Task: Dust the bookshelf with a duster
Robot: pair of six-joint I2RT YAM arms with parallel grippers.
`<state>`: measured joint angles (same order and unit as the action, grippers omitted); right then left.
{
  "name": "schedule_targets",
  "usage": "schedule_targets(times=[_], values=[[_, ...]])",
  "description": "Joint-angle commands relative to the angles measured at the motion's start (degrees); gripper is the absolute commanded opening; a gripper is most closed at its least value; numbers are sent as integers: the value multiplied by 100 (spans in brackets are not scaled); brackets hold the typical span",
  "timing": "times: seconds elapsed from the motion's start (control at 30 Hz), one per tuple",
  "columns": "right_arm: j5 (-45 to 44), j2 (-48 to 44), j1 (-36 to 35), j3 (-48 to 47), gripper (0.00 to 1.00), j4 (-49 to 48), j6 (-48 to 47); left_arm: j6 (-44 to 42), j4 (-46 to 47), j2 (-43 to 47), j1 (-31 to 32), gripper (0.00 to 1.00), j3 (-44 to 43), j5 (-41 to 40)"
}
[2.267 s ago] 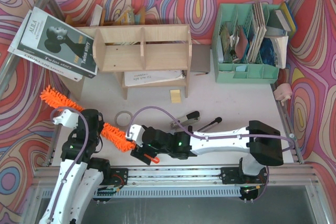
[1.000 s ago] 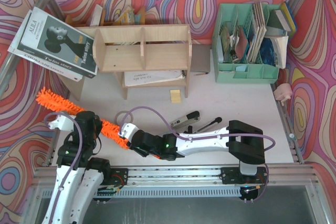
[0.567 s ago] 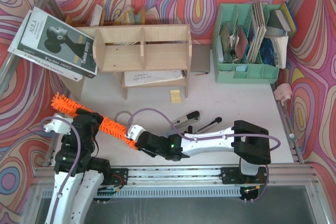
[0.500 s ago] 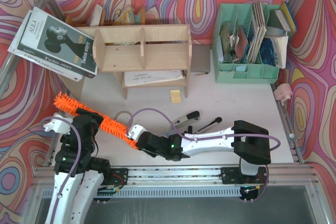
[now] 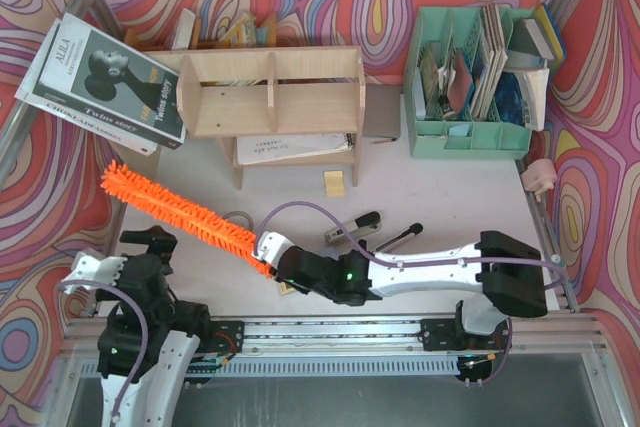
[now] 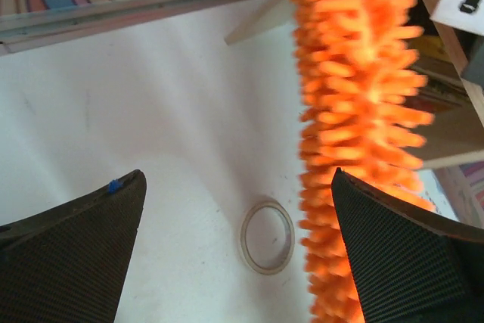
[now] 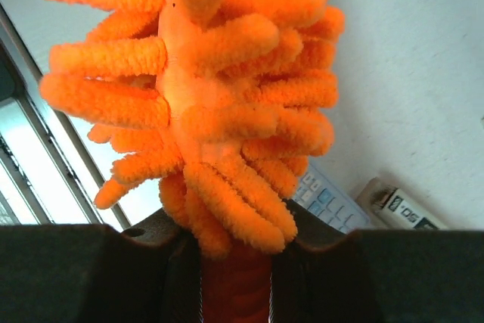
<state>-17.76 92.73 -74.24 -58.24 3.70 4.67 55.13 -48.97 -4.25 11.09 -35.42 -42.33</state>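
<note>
While the overhead view lays out the whole duster (image 5: 180,212) as a slanted orange line over the table (image 5: 450,197), fluffy tip toward the left wall and lower end at the right gripper (image 5: 270,265), only the right wrist camera shows the grasp itself. There its dark fingers (image 7: 91,270) are clamped on the bare orange handle just under the last tufts. That close view also catches the corner of something with small keys lying on the table behind the brush, which the arm hides from above.

The left wrist camera shows the left gripper (image 6: 236,187) spread wide with nothing between its pads. The brush crosses in front of its right pad, blurred, and whether the two touch cannot be told. A tape ring (image 6: 267,237) lies flat on the table below. From above, that gripper sits at the near-left corner, just on the near side of the brush.

The bookshelf (image 5: 270,97) stands at the back, left of centre, well apart from the duster. Its lower tier holds a flat stack of papers (image 5: 295,147). To its right, the mint-green organiser (image 5: 470,135) is packed with upright books and papers in its slots.
</note>
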Motion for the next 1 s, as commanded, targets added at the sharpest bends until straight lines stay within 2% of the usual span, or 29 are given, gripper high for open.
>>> schedule_targets(times=[0.0, 0.17, 0.63, 0.77, 0.97], values=[[-171, -406, -5, -95, 0, -391, -611, 510, -666, 123, -28, 98, 131, -738], [-365, -359, -1, -579, 0, -289, -1332, 581, -486, 46, -28, 99, 305, -757], [-1850, 504, 192, -2281, 0, -1199, -3241, -762, 1059, 227, -28, 98, 1391, 494], [-1782, 610, 324, -2490, 0, -960, -3478, -1373, 1615, 389, -28, 98, 1775, 1375], [-1716, 590, 665, -2341, 0, -525, -3401, -1924, 2008, 368, -28, 98, 1947, 1932]])
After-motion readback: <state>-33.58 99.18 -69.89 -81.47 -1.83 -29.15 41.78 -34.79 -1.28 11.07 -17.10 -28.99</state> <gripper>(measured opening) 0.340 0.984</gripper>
